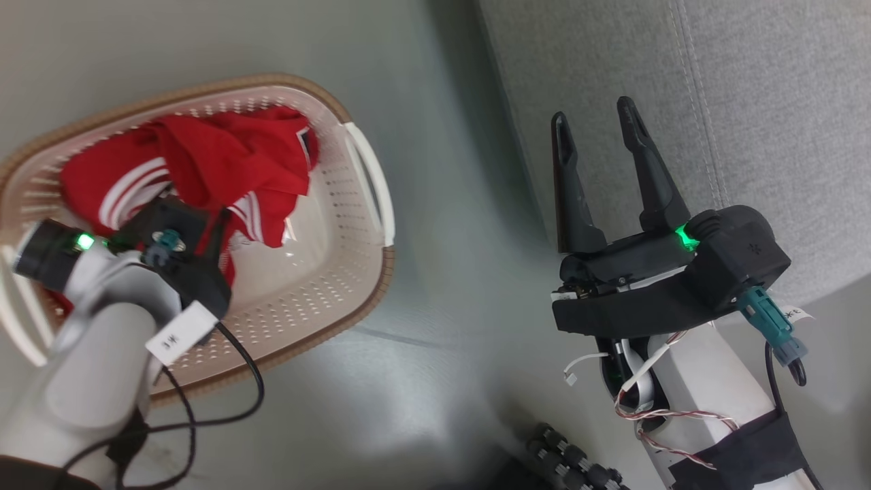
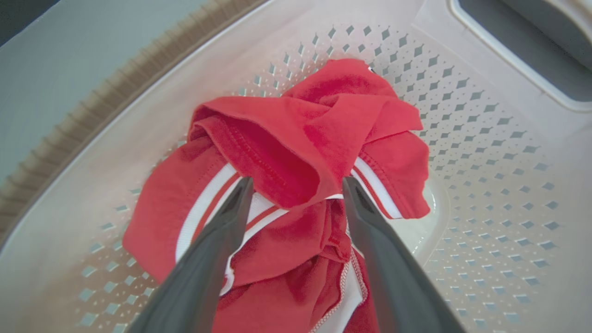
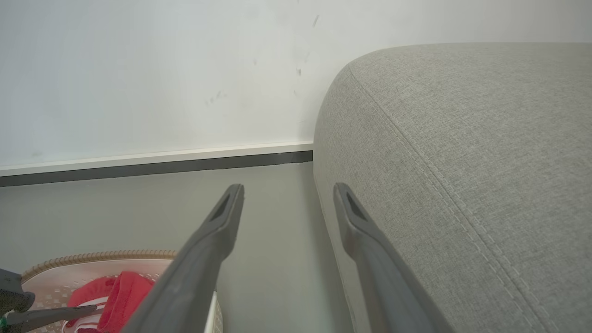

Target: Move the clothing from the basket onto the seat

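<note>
Left claw (image 2: 297, 182) angled down, splayed over clothing (image 2: 323, 125).

A smooth grey-green floor (image 1: 442, 320) with a soft sheen runs back to a plain white wall (image 3: 138, 69). Along the foot of that wall lies a white skirting board (image 3: 157, 156), with a narrow dark strip (image 3: 138, 172) just under it where it meets the floor. A few small dark scuff marks (image 3: 299, 71) dot the wall above the skirting.

Home-like living room, grey fabric sofa (image 1: 748, 102) right, laundry basket (image 1: 320, 272) left on smooth grey floor (image 1: 435, 306), white wall (image 3: 138, 69), skirting board (image 3: 162, 157)
</note>
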Robot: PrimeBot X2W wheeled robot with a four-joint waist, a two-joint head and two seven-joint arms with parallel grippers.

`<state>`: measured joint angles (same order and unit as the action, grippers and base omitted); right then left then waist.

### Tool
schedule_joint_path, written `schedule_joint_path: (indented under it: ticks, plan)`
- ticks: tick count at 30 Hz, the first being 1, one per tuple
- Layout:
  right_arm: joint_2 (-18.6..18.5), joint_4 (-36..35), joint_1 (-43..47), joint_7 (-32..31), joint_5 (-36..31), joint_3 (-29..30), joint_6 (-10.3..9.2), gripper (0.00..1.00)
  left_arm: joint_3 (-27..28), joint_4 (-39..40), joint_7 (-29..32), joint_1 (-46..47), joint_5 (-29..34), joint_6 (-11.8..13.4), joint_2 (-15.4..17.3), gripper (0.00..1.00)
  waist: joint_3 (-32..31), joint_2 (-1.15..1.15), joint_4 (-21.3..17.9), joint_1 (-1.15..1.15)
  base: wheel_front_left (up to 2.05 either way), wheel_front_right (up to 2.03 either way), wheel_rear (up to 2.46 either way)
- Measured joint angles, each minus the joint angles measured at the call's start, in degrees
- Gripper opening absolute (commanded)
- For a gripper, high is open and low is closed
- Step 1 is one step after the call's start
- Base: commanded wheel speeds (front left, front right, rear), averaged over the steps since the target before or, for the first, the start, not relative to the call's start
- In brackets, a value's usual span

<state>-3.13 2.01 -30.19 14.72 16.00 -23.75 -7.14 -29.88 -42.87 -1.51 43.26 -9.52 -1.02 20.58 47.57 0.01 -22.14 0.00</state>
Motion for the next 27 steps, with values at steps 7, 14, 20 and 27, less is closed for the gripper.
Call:
schedule_joint_path:
  ticks: [7,14,20,27]
  plan:
    - [0.10,-1.77,-0.49,0.00,2.59,-2.09,0.00,1.00,0.04,-2.48,0.93,3.21,0.75,0.04,1.69,1.00,2.62,0.00,-2.20,0.00,0.00,0.00,0.00]
    - [0.13,-3.25,-1.00,0.00,4.97,-2.52,-0.01,1.00,0.64,-5.01,2.45,5.13,1.16,0.58,2.63,1.00,4.83,0.00,-3.57,0.00,0.00,0.00,0.00]
    - [0.18,-3.66,-0.98,0.00,5.25,-2.03,-0.16,1.00,0.78,-7.37,3.91,7.04,1.14,0.57,1.90,1.00,6.36,0.00,-4.05,0.01,0.00,0.00,0.00]
    - [0.25,-3.72,-0.99,0.00,5.76,-2.18,-0.16,1.00,0.35,-10.44,5.33,7.37,1.12,0.11,1.66,0.74,7.01,0.00,-3.98,0.00,0.00,0.00,0.00]
